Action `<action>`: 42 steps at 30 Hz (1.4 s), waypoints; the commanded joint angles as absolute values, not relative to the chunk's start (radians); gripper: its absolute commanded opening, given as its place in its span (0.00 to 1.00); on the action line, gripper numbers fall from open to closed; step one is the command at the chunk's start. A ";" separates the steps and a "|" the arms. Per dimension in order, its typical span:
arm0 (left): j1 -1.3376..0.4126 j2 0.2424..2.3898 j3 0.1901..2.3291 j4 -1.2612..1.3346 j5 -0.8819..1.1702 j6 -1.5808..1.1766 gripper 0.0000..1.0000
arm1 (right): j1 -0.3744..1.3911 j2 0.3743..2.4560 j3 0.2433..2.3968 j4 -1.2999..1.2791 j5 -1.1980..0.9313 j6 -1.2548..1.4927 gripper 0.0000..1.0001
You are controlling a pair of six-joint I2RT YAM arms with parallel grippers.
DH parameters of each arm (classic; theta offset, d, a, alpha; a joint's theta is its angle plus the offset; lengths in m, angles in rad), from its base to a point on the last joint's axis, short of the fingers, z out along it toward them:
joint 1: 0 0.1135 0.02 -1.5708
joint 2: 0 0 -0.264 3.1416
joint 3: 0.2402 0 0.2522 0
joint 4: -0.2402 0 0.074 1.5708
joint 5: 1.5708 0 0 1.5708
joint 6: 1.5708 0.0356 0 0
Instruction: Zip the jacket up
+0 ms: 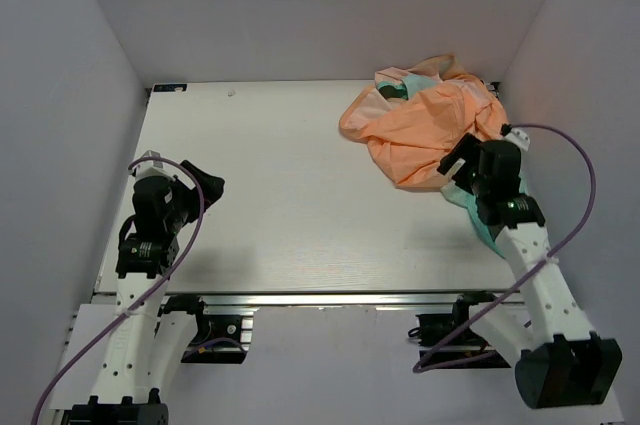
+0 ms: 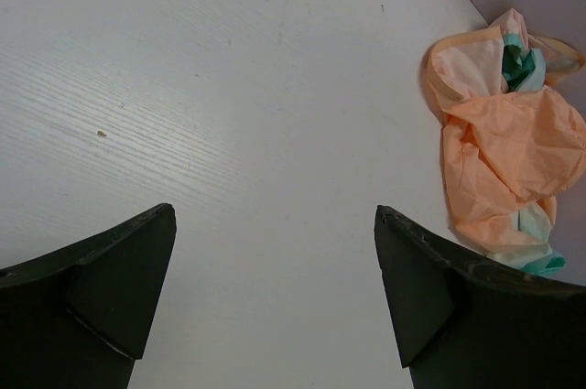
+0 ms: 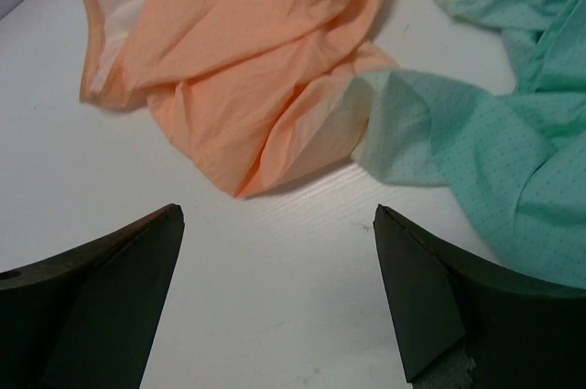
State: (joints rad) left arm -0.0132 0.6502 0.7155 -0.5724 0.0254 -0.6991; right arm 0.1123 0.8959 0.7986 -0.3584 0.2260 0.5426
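The jacket (image 1: 425,125) lies crumpled at the table's far right, peach-orange on top, with teal-green fabric trailing under my right arm. It also shows in the left wrist view (image 2: 508,146) and in the right wrist view (image 3: 265,59), where the teal part (image 3: 494,133) spreads to the right. I cannot make out the zipper. My right gripper (image 1: 457,162) is open and empty, just in front of the jacket's near edge; its jaws stand wide over bare table (image 3: 279,215). My left gripper (image 1: 208,185) is open and empty at the table's left (image 2: 275,215), far from the jacket.
The white table (image 1: 290,205) sits between grey walls on the left, right and back. Its near edge is a metal rail (image 1: 330,297) by the arm bases. A purple cable (image 1: 585,195) loops beside the right arm.
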 commanded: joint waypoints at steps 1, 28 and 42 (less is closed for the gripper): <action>-0.011 0.664 0.721 -0.558 0.023 -0.704 0.98 | 0.109 1.027 0.987 -0.410 0.397 0.526 0.89; -0.011 0.747 0.715 -0.505 0.040 -0.706 0.98 | -0.066 2.419 2.132 -0.427 0.083 0.429 0.82; -0.011 0.611 0.745 -0.572 0.025 -0.704 0.98 | 0.065 2.090 2.207 -0.377 -0.221 0.364 0.00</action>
State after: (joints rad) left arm -0.0132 0.6521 0.7155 -0.5518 0.0330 -0.7006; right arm -0.0410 2.3058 2.0899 -0.4488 -0.1131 0.4473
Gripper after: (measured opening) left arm 0.979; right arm 0.013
